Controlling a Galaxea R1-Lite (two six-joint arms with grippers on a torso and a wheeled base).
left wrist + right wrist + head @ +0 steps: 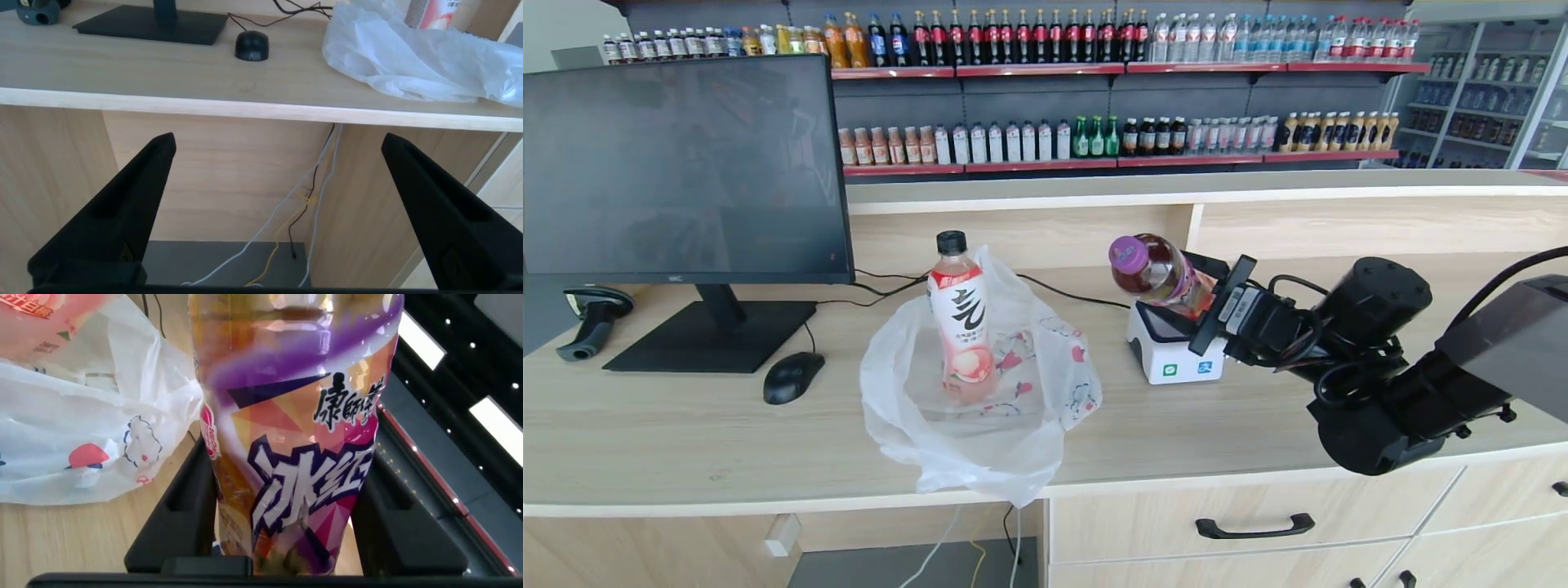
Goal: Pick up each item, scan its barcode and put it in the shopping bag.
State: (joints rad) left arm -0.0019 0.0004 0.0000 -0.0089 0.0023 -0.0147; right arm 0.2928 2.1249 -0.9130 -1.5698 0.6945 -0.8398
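In the head view, a pale wooden worktop [686, 441] is seen. A dark monitor [686, 163] stands on it at the left, with a handheld scanner [592, 318] beside it at the far left and a black mouse [792, 376] in front of its stand. Near the middle, a translucent shopping bag [1005, 441] lies open on the worktop, its front edge hanging over the worktop's rim. A pink bottle [960, 327] with a black cap stands upright inside it. To the right of the bag sits a white scanner box [1172, 359]. Just above that box, a purple-capped bottle [1156, 273] is held tilted, cap toward the bag, and is clamped by the right gripper [1205, 294]. Shelves [1094, 73] stocked with drinks fill the background.

In the left wrist view, the left gripper [278, 196] is seen below the front edge of the worktop, its fingers [114, 212] spread wide with nothing between them. Cables [315, 204] hang down behind it. Above, the mouse, the monitor's stand and part of the shopping bag are seen on the worktop.

In the right wrist view, the purple-capped bottle is seen close up, gripped on both sides by the right gripper's black fingers. The shopping bag lies just beside it on the worktop, and part of the pink bottle's label is visible above the bag.
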